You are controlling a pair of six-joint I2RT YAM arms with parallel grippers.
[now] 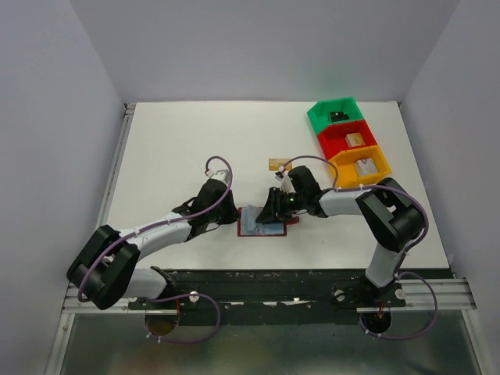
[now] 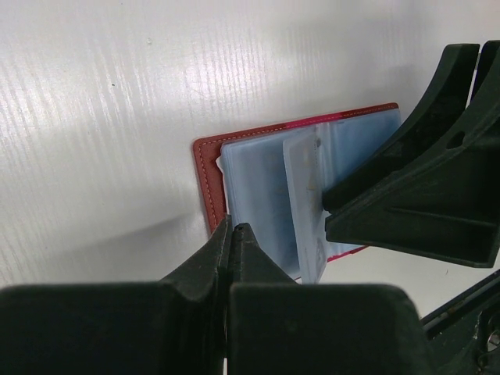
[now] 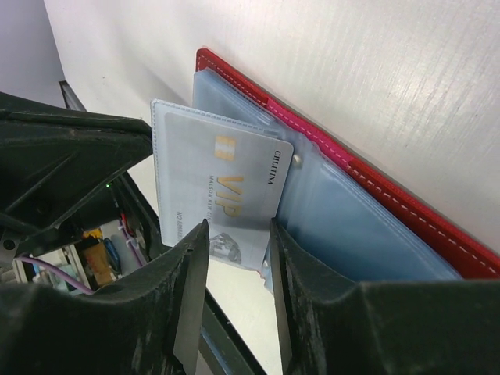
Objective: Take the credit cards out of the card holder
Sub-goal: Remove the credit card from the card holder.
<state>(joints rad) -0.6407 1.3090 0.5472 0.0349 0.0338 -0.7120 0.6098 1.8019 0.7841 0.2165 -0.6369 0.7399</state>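
Two end effectors at work on the card holder [image 1: 254,225], which lies open and blue side up on the white worktop [image 1: 180,156], just ahead of the arm bases.

Left end effector [image 2: 232,233]: jaws closed tight together, tips at the holder's left red border. Can't tell if the border is pinched or only pressed.

Right end effector [image 3: 234,244]: jaws narrow, not closed. The lower end of a silver VIP card [image 3: 234,187] sits in the gap. Can't tell if the pads actually touch it.

That card sits with a clear sleeve [image 3: 166,156] that is tilted up off the rest of the sleeve stack. The other sleeves lie flat on the holder's lining.

One gold-tan card [image 1: 277,165] lies flat on the worktop just beyond the holder, apart from it.

Further beyond the holder and off to its right, three bins stand in a touching row: orange bin [image 1: 337,168] nearest the holder, then red bin [image 1: 324,141], green bin [image 1: 312,117] farthest. Each holds a small item, too small to identify.
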